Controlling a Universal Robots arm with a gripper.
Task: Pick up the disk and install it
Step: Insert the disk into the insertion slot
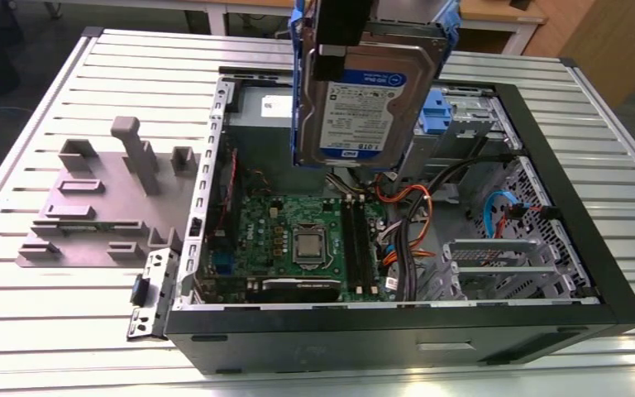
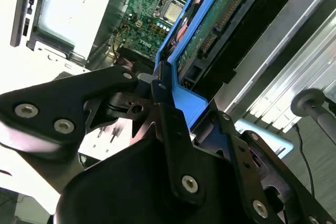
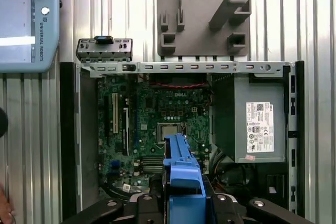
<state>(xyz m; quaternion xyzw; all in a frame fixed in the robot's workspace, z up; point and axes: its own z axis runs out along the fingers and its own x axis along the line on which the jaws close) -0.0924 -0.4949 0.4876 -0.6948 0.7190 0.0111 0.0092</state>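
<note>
The disk (image 1: pixel 367 107), a silver drive with a white-and-blue label in a blue carrier bracket, hangs upright above the open computer case (image 1: pixel 582 273), over the back of the motherboard (image 1: pixel 295 240). My gripper (image 1: pixel 346 45) is shut on its upper edge. In the second wrist view the black fingers (image 2: pixel 163 108) clamp the blue bracket (image 2: pixel 184 100), and the disk's circuit-board underside (image 2: pixel 210 19) faces sideways. In the first wrist view the disk (image 3: pixel 181 177) is seen edge-on between the fingers, over the motherboard (image 3: pixel 152 124).
A grey slotted holder block (image 1: pixel 92 207) lies on the slatted metal table at the exterior view's left of the case. A blue caddy (image 1: pixel 439 112) sits in the drive bay behind the disk. Cables (image 1: pixel 406 207), a power supply (image 3: pixel 257 129) and a pendant (image 3: pixel 26 19) are nearby.
</note>
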